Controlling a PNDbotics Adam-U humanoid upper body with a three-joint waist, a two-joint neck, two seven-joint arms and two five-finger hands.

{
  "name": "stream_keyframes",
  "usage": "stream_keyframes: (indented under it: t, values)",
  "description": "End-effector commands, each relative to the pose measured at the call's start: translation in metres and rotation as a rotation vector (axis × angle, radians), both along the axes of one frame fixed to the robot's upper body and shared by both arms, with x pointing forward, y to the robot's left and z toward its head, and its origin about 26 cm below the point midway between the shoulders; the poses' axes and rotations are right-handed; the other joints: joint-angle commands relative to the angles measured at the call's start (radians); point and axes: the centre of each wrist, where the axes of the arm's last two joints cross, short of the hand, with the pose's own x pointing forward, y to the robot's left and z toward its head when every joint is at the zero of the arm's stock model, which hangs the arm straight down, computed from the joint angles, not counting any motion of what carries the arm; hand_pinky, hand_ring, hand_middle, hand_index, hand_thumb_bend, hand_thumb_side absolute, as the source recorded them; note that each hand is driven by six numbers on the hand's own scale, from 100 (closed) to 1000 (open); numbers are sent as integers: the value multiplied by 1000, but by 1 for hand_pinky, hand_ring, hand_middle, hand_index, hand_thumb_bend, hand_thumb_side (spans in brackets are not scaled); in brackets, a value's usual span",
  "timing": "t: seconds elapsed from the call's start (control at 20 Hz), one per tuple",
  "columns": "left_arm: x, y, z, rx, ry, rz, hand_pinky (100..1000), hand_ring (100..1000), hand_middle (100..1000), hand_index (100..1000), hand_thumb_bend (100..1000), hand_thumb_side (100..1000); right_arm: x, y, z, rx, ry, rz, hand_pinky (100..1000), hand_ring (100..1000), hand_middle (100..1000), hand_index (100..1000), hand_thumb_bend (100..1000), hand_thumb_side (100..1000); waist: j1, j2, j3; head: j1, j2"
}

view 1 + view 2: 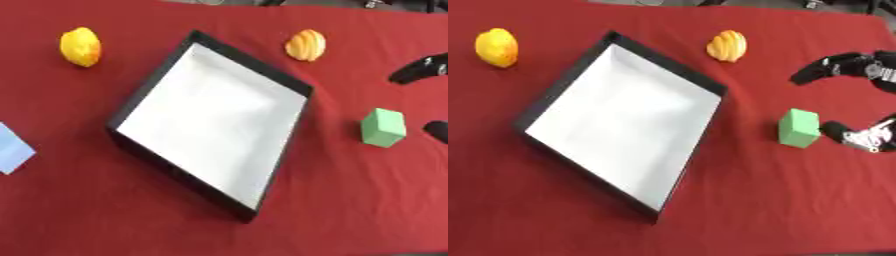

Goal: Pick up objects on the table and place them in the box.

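Green foam-like cube [799, 128] sits just left of the right hand's [866, 102] spread fingers.
Probably light, slightly soft; pinch opposite flat faces; then the white-lined black box [563, 86].

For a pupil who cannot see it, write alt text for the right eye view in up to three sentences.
The robot's right hand reaches in from the right, open, with a green block at its thumb tip. An empty black-walled box with a white floor lies askew on the red cloth. A yellow fruit and a striped orange object lie beyond it.
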Motion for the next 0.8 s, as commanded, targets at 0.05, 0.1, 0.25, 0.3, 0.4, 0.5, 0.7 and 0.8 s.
stream_keyframes:
  t: [0.05,0.1,0.25,0.3,0.4,0.5,0.7,0.8]
  values:
    - [-2,5,9,23,-24,11,886,643,759,870,137,776,2,-3,21,-75,-54,-15,942,927,861,887,238,300,12,-32,-1,-5,-12]
    - [-2,5,9,23,-23,10,886,643,759,870,137,777,3,-4,20,-68,-64,-24,948,921,835,873,302,307,12,-32,-1,-6,-11]
    - [-1,3,9,25,-20,2,887,643,759,870,137,778,5,-8,17,-41,-77,-74,955,923,815,871,337,315,12,-31,2,-16,-10]
    - [-1,3,9,25,-19,0,887,643,759,870,138,778,5,-9,14,-41,-76,-87,962,930,805,874,367,335,12,-31,3,-18,-10]
    - [-1,2,9,24,-19,-3,887,643,759,869,138,778,5,-11,8,-53,-67,-113,970,937,797,877,398,369,12,-30,6,-25,-10]
    - [-1,1,9,24,-19,-8,887,643,759,867,137,777,6,-14,2,-70,-48,-140,977,943,781,880,434,415,13,-29,8,-31,-12]
    - [0,0,9,21,-20,-14,887,643,760,864,137,778,8,-22,-8,-109,-2,-178,987,949,781,898,455,415,16,-28,13,-41,-13]
    - [0,-1,8,21,-18,-16,887,643,760,861,137,778,9,-25,-13,-119,18,-193,989,950,779,903,454,402,18,-27,15,-45,-13]
